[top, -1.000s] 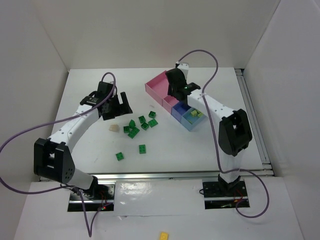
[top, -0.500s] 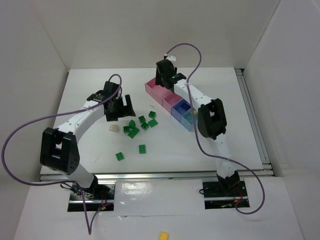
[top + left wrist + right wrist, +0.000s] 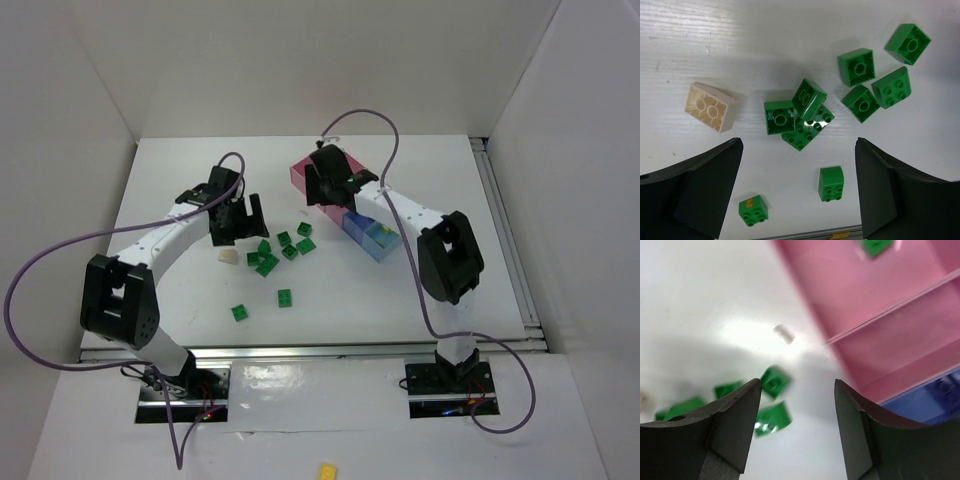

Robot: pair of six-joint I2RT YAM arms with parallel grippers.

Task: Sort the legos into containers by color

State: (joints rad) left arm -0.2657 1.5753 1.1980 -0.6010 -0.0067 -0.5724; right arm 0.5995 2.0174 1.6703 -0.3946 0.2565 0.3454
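Observation:
Several green legos (image 3: 280,245) lie in a loose cluster at mid-table, with a cream lego (image 3: 228,256) to their left and two more green ones (image 3: 285,297) nearer the front. My left gripper (image 3: 235,215) hovers open and empty just left of the cluster. The left wrist view shows the cream lego (image 3: 712,107), stacked green legos (image 3: 800,117) and a green lego (image 3: 831,183) between my open fingers. My right gripper (image 3: 325,185) is open and empty over the left edge of the containers (image 3: 300,170). The right wrist view shows the large pink box (image 3: 840,290) holding a green lego (image 3: 875,246).
The small pink box (image 3: 910,340) and a blue box (image 3: 378,242) continue the row to the right. A tiny white bit (image 3: 784,333) lies on the table beside the pink box. A lone yellow brick (image 3: 328,470) lies off the table at the front.
My right gripper swung from over the right end of the large pink box to its far part, then left and nearer to the pink box's left edge. My left gripper moved down slightly toward the table.

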